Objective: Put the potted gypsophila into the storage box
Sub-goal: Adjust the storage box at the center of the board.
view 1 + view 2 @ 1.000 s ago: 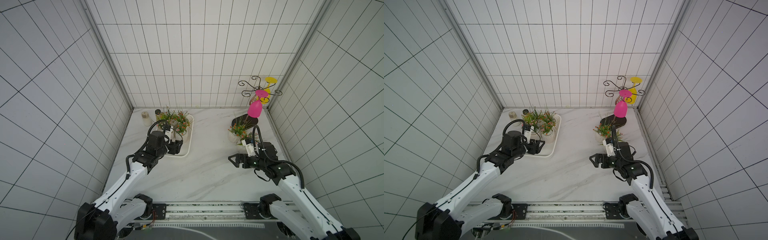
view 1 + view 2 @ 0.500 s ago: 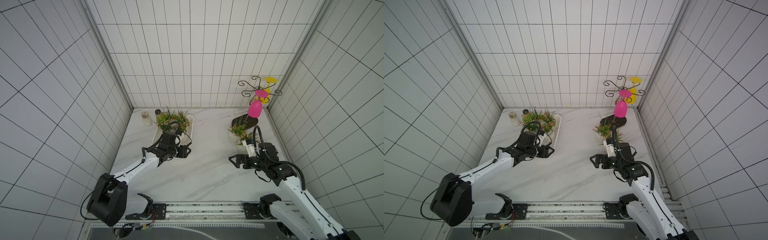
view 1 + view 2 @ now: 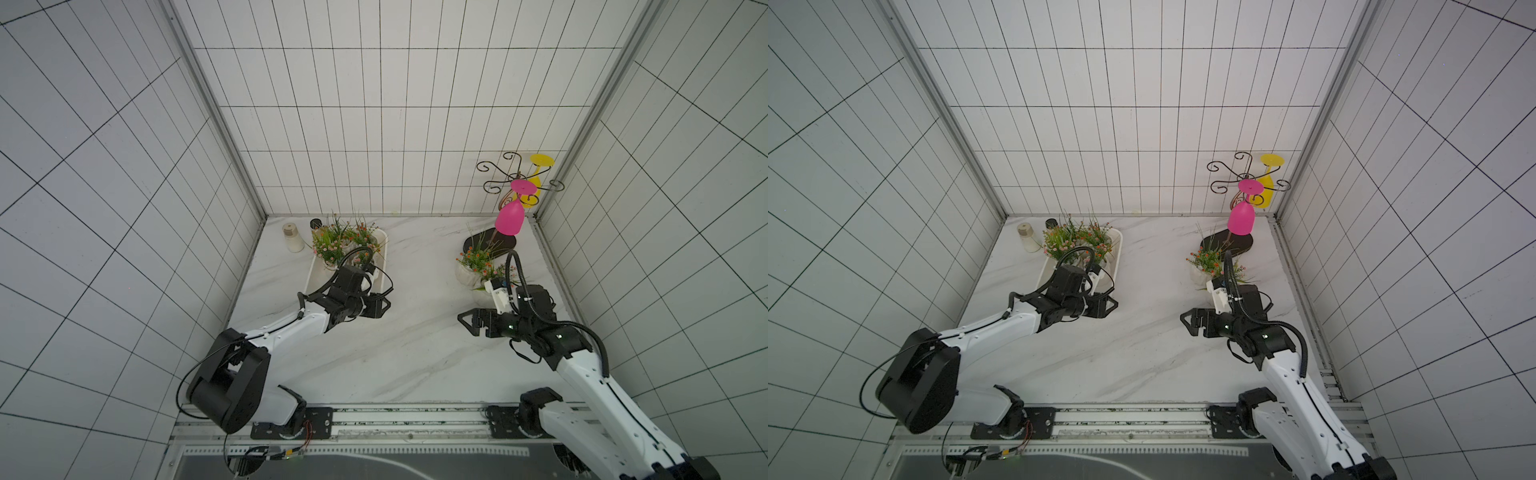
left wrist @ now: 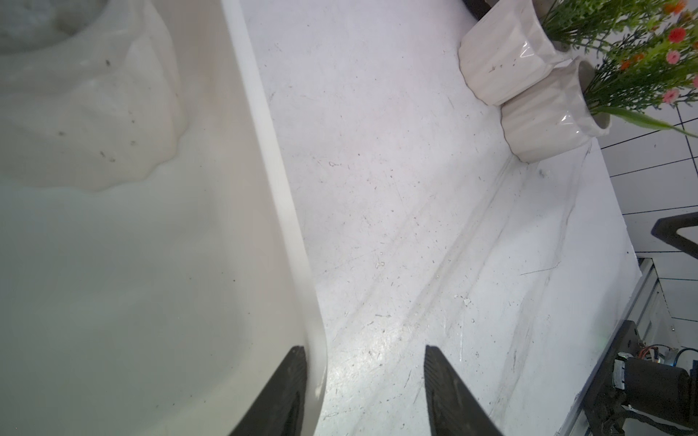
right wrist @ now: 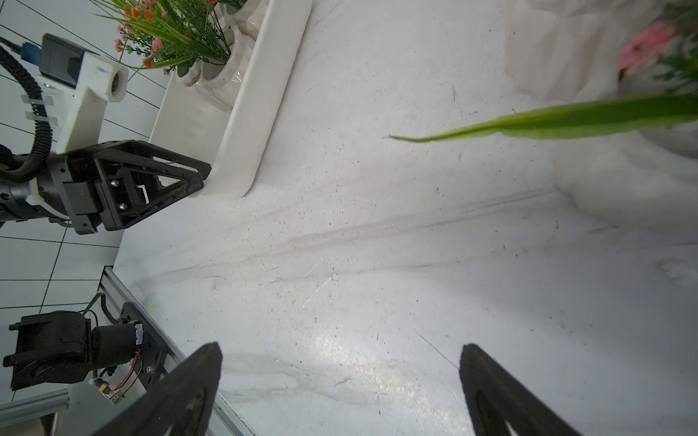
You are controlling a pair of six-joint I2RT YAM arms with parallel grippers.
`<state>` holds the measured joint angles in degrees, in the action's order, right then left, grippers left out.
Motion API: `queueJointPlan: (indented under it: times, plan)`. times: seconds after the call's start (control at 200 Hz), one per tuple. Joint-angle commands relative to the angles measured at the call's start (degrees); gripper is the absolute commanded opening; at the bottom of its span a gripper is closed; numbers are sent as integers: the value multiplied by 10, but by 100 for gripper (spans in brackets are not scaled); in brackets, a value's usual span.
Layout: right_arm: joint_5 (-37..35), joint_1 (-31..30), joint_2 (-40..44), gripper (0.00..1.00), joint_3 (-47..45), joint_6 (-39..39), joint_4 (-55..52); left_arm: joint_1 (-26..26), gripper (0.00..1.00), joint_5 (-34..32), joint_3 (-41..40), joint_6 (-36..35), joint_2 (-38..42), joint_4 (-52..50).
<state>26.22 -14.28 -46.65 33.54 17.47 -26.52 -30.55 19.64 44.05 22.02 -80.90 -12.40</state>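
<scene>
Shallow white rectangular plastic storage box (image 3: 385, 254), rounded corners, low rim: lies on the white marble-patterned bench (image 3: 415, 353), toward its left back. Holds several white ribbed pots of pink-and-orange flowers (image 3: 332, 245) bunched at the far end; near end bare.

Remaining potted gypsophila (image 3: 465, 276), two white ribbed pots touching: stands on the bench, well apart from the box, just beside the right arm.

State of left claw (image 4: 362, 351), black: half-wide, holding nothing. Straddles the box's near corner rim, one finger inside, one over bare bench. Probably placed so to pinch the rim and steady or drag the box.

State of right claw (image 5: 340, 351), black: gapes wide, empty, low over the bench near the two pots. Likely poised to pick.

Judged part done: two pots not yet in.
</scene>
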Motion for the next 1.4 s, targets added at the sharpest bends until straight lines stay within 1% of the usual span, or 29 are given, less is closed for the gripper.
queueJointPlan:
  times: [0.0, 0.14, 0.305, 0.39, 0.47, 0.595, 0.77, 0.905, 1.059, 1.109, 1.199, 1.304, 1.394]
  plan:
    - [-6, 7, -2, 99, 52, -5, 5, -29, 49, 18, 20, 32, -15, 49]
    - [-8, 14, -3, 99, 59, 6, 9, -50, 49, 22, 42, 56, -53, 89]
    - [-7, 20, 0, 99, 65, 12, 8, -62, 49, 33, 87, 64, -111, 124]
    - [-8, 24, 4, 99, 67, 15, 6, -66, 49, 35, 107, 63, -116, 122]
    - [-12, 28, 7, 99, 68, 19, 3, -66, 49, 30, 116, 56, -102, 108]
    - [-31, 36, 5, 99, 71, 26, -6, -66, 52, 14, 114, 35, -55, 55]
    - [-99, 40, 6, 99, 104, 35, -47, -61, 58, -6, 77, 14, 68, -28]
    - [-165, 40, 7, 99, 129, 54, -88, -34, 63, -7, 33, 31, 179, -75]
    - [-238, 43, 7, 100, 147, 60, -117, 8, 73, -23, -14, 39, 298, -112]
    - [-248, 47, 2, 99, 150, 54, -118, 28, 75, -15, -17, 37, 322, -130]
    - [-242, 57, -26, 99, 163, 30, -117, 54, 80, 6, -18, 18, 344, -153]
    - [-251, 67, -65, 99, 176, 2, -112, 65, 87, 13, -20, -6, 357, -164]
    - [-254, 75, -87, 99, 176, -14, -91, 67, 90, 11, -26, -17, 365, -163]
